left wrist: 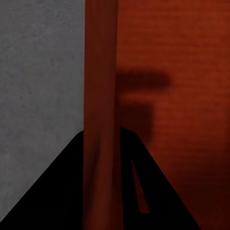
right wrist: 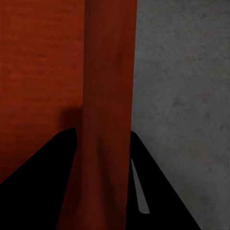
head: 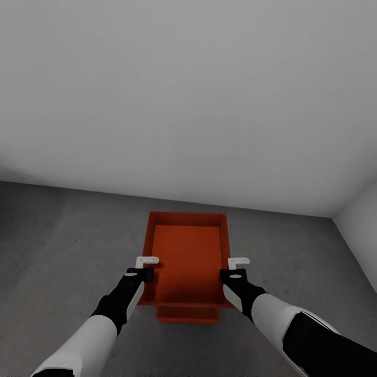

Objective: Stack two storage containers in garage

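Grippers first: the left gripper [head: 147, 260] pinches the container's [head: 188, 256] left wall, the right gripper [head: 238, 260] its right wall, so the bin hangs level between both arms. It sits over a second container [head: 187, 314], over the concrete floor [head: 63, 246] near a white wall [head: 188, 94], likely for stacking.

One storage container [head: 187, 256] sits above the second container [head: 187, 314] — a strip of the lower one shows beneath its near edge. The left gripper [head: 147, 260] is at its left wall, the right gripper [head: 239, 260] at its right wall. Both containers are over the concrete floor [head: 68, 241], before the wall [head: 188, 94] — a side wall [head: 361, 230] stands to the right.
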`<state>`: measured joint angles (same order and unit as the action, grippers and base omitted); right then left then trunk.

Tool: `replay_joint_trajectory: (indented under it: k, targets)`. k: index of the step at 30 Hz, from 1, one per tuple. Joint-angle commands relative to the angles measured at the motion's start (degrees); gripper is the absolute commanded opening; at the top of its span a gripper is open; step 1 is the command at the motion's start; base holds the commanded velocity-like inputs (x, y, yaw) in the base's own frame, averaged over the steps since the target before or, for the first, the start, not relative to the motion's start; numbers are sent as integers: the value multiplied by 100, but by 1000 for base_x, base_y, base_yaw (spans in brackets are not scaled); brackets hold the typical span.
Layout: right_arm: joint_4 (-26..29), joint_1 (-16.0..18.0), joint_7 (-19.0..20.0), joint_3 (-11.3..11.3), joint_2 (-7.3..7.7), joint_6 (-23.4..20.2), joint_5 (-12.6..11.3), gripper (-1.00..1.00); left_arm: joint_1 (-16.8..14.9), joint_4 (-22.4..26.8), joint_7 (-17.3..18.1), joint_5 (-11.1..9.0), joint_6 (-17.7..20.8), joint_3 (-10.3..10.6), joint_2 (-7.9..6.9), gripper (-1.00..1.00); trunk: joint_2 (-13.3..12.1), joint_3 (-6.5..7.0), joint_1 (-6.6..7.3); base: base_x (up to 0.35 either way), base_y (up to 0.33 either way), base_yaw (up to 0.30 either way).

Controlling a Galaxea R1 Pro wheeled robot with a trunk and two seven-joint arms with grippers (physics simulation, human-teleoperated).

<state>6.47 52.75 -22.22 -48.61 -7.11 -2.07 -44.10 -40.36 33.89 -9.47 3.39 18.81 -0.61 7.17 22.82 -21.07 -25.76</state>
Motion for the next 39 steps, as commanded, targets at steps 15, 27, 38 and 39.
replay_joint_trajectory:
  k: [15,27,38,39]
  targets:
    - [97,8,-89,-35,-3,22,121,-100,1,-4,-11,57,165,-19,101,-100,11,-149,-2,0,0,0]
    - [95,8,-89,-35,-1,22,121,-100,1,-2,-11,57,159,-19,101,-100,11,-260,-2,0,0,0]
    - [91,8,-89,-35,-2,22,121,-100,0,-5,-11,57,165,-19,101,-100,11,-362,-2,0,0,0]
    - [91,8,-89,-35,-3,22,121,-100,1,-5,-11,57,166,-19,101,-100,11,-371,-2,0,0,0]
